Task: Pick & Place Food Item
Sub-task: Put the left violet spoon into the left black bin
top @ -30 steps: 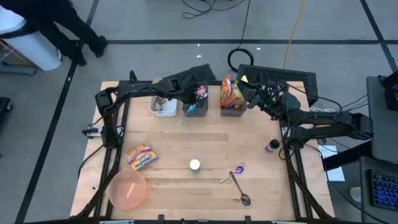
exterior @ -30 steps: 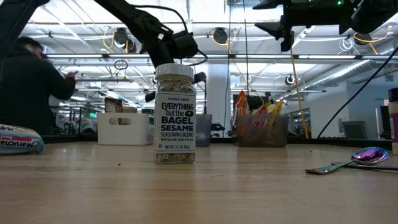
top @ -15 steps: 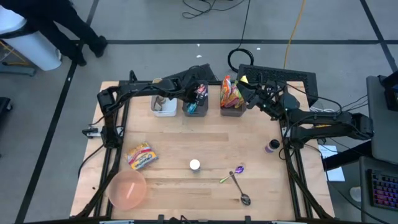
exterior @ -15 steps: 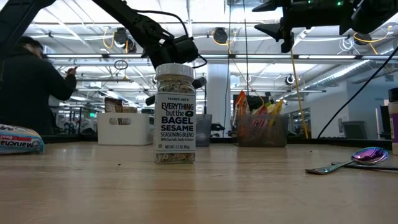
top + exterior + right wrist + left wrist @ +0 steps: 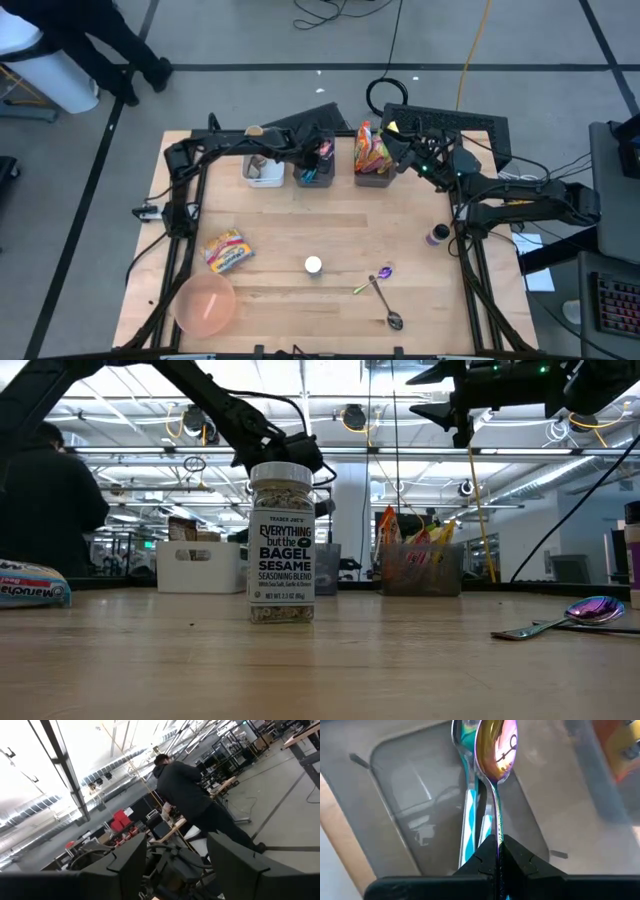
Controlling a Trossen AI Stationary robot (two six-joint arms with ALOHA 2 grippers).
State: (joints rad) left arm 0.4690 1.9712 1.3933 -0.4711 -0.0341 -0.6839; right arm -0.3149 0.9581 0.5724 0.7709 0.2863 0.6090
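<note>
My left gripper (image 5: 498, 852) is shut on an iridescent spoon (image 5: 496, 745) over the grey middle bin (image 5: 313, 174) at the table's far edge. Another utensil with a teal handle (image 5: 468, 820) lies in that bin. My right gripper (image 5: 177, 870) is open and holds nothing. It stands raised beside the right bin (image 5: 375, 178), which holds snack packets (image 5: 372, 150), and it points up into the room. A noodle packet (image 5: 228, 250) lies flat near the table's left. A seasoning jar (image 5: 281, 545) stands upright mid-table. My left gripper pinches the spoon's handle (image 5: 497, 827) between its two fingers. The fingers slant down from the table's left and lie along the handle. The spoon sticks out past the fingertips, bowl (image 5: 496, 750) foremost, over the inside of the bin. I cannot tell whether it touches anything there.
A white bin (image 5: 263, 170) stands left of the grey one. A pink bowl (image 5: 205, 303) sits at the near left. Two more spoons (image 5: 382, 292) lie near right and a small purple jar (image 5: 438, 235) at the right edge. A person (image 5: 195, 810) stands beyond the table.
My left gripper has sunk a little toward the middle bin, still shut on the spoon, which has come down with it.
</note>
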